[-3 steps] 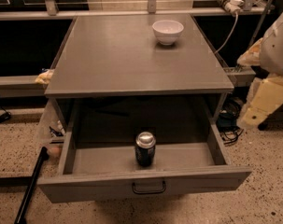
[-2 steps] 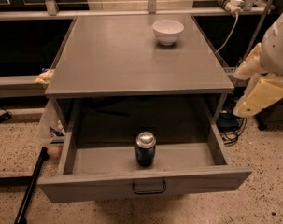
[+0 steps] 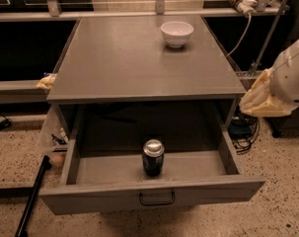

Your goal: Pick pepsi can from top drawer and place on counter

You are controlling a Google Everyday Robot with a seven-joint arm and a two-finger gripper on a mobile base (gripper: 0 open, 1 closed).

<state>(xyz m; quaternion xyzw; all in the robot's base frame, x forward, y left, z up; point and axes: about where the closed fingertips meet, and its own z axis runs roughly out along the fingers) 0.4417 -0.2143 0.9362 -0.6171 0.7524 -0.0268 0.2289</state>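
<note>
The pepsi can [image 3: 153, 157], dark with a shiny silver top, stands upright in the open top drawer [image 3: 154, 197], near the middle of its front. The drawer is pulled out from under the counter [image 3: 139, 58], the cabinet's flat grey top. My gripper [image 3: 258, 101] is the cream-coloured end of the white arm at the right edge. It hangs beside the cabinet's right side at about counter height, right of the drawer and well apart from the can.
A white bowl [image 3: 176, 33] sits at the back right of the counter. A black pole [image 3: 33, 196] leans by the drawer's left front corner. Cables [image 3: 242, 130] lie on the floor right of the cabinet. A rail runs along the back.
The arm's cream end has sunk and swung toward the cabinet's right side. The can, the drawer and the bowl have not moved.
</note>
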